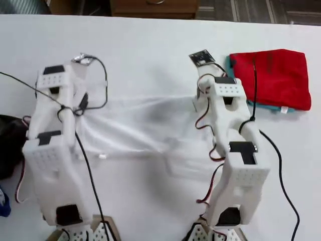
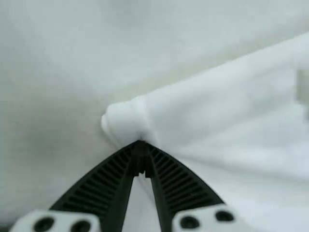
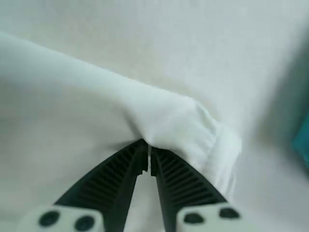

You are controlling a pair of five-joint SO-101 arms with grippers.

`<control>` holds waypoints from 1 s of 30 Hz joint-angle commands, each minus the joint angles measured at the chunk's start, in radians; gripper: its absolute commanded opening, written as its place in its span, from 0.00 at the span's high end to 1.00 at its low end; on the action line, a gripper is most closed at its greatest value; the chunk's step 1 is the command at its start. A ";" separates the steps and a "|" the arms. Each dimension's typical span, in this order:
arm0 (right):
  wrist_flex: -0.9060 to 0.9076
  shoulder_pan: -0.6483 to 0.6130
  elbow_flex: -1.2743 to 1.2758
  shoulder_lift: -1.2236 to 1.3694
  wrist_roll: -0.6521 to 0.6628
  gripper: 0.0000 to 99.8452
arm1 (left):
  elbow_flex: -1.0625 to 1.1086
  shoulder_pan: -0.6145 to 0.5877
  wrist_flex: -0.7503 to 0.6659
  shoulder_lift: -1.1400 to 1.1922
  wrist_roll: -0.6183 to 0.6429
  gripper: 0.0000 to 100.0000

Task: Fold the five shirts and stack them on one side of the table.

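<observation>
White shirt (image 1: 143, 125), left jaws clamped on one end, right jaws on other, high view adds red shirt (image 1: 273, 75)

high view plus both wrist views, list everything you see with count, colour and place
white shirt: 1, white, spread across the middle of the table between the two grippers
red shirt: 1, red, folded, far right of the table, on top of the teal shirt
teal shirt: 1, teal, folded under the red shirt, edges showing
dark item: 1, black, left table edge, cannot tell what it is
blue item: 1, blue, near left edge
table: 1, white
left gripper: 1, black fingers, shut on a white shirt corner
right gripper: 1, black fingers, shut on the opposite corner
</observation>
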 commanded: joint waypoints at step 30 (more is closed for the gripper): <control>0.133 -0.093 0.330 -0.694 -0.009 0.98 | 0.315 0.003 0.118 -0.523 -0.009 0.97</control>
